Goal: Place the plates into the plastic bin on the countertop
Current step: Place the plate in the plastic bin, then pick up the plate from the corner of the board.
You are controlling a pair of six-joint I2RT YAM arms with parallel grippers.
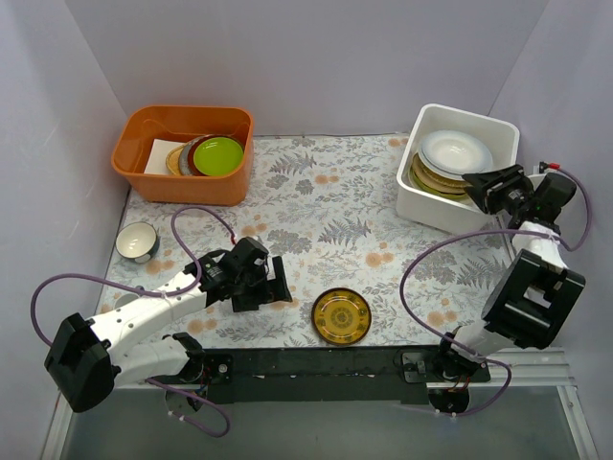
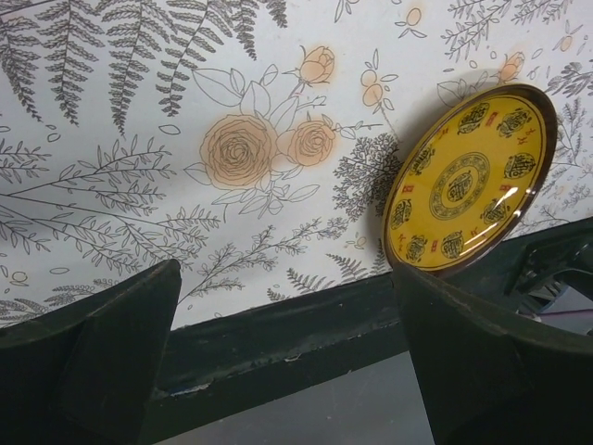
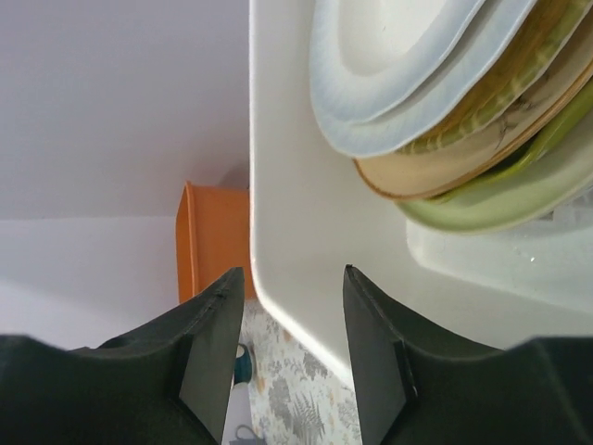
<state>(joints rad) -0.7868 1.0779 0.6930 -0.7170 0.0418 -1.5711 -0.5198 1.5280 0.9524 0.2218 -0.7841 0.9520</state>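
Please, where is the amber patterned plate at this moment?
In the top view the amber plate lies flat on the countertop near its front edge, just right of the left tool.

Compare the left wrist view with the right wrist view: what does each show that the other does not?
Only the left wrist view: the amber plate lying on the countertop. Only the right wrist view: the white bin with stacked plates inside, and the orange tub beyond. Both: the countertop, and an open, empty gripper: left gripper, right gripper.
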